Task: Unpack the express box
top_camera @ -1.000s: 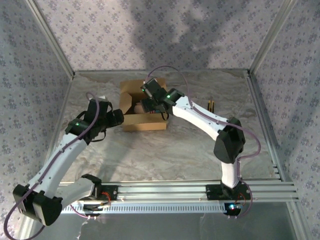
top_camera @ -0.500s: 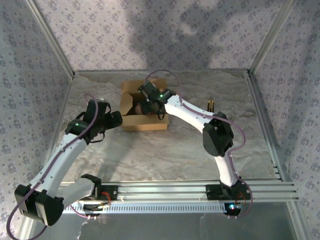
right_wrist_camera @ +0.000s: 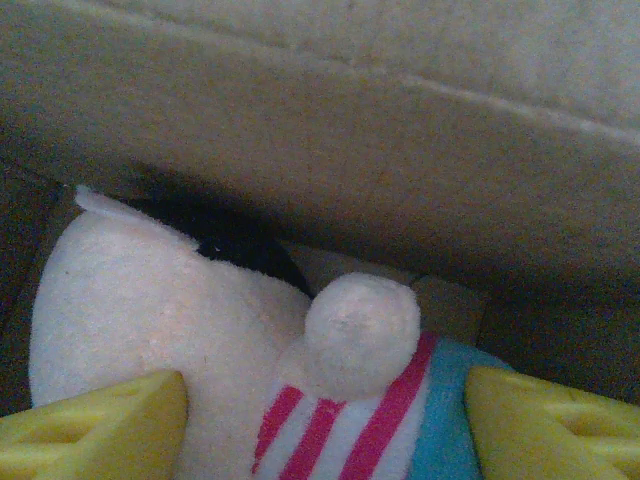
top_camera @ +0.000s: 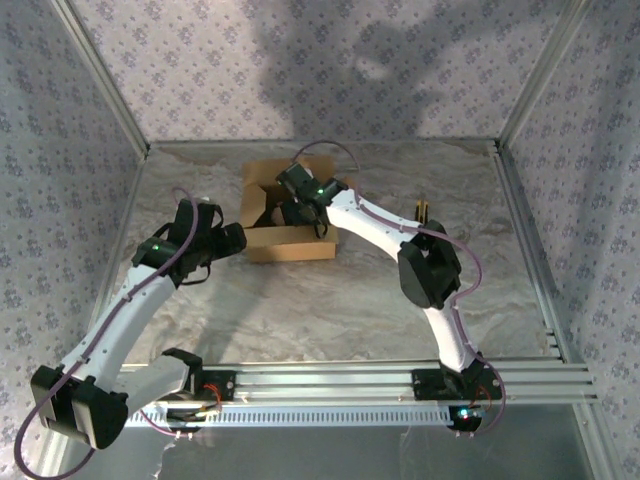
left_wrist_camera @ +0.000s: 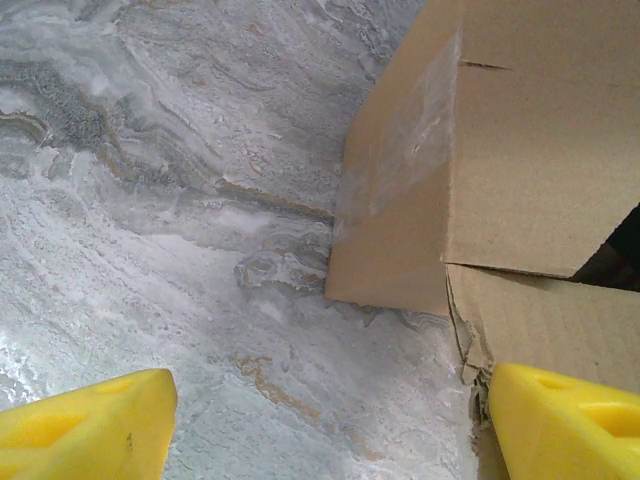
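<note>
Left arm [top_camera: 115,320] and right arm [top_camera: 375,225]: white links, black joints, green lights, purple cables; yellow wedge fingers [left_wrist_camera: 85,425] on each tool.

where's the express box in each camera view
top external: express box at the far centre of the table, flaps open.
left wrist: its outer corner, upper right, standing on the table.
right wrist: its inner wall across the top, above the plush doll.
shared landmark: the marbled table, in the top and left wrist views.
</note>
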`<state>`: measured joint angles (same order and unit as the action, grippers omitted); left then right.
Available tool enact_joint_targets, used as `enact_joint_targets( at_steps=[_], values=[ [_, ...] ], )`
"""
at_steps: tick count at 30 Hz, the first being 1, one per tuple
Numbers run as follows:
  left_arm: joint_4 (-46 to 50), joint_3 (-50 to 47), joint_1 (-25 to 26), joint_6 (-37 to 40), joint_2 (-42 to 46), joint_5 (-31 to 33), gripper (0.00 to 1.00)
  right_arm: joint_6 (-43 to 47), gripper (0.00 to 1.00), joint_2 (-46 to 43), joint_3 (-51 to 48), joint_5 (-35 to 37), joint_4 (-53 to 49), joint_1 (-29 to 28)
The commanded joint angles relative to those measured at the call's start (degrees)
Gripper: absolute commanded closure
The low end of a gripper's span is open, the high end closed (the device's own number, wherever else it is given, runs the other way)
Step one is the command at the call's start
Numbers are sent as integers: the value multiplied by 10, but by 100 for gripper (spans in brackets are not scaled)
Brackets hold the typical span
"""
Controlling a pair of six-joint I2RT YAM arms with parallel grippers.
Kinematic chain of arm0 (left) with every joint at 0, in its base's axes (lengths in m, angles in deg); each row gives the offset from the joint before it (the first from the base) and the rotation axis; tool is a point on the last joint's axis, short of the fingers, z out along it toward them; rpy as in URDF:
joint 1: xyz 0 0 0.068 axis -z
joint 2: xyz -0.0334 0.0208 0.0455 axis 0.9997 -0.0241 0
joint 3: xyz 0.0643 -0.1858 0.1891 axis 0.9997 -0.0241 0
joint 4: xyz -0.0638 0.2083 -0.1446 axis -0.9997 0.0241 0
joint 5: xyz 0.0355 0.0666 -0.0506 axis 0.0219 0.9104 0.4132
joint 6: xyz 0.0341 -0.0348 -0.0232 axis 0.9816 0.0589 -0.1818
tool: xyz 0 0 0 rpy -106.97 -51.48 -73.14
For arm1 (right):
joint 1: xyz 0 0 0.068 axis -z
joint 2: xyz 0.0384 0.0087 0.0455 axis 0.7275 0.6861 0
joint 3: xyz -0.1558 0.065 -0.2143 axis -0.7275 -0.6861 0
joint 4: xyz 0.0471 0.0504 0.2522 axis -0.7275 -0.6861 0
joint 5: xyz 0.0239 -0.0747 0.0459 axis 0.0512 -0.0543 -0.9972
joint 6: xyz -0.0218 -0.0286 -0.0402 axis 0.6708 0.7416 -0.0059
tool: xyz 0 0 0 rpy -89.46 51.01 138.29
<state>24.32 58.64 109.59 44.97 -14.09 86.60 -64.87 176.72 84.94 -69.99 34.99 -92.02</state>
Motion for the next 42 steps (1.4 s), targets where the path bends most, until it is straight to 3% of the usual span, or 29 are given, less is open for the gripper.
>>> enact_joint_targets(
  at_steps=[1, 8, 14, 42],
  values=[
    [3, 3, -6, -2, -1, -7, 18, -10, 28, 20, 11, 14, -2, 0],
    [4, 3, -7, -3, -1, -7, 18, -8, 59, 26, 4, 28, 13, -4],
    [5, 3, -7, -3, -1, -8, 18, -9, 100, 28, 7, 30, 14, -5],
    [-3, 2, -8, -6, -7, -15, 18, -11, 100, -82, 13, 22, 16, -6]
  ],
)
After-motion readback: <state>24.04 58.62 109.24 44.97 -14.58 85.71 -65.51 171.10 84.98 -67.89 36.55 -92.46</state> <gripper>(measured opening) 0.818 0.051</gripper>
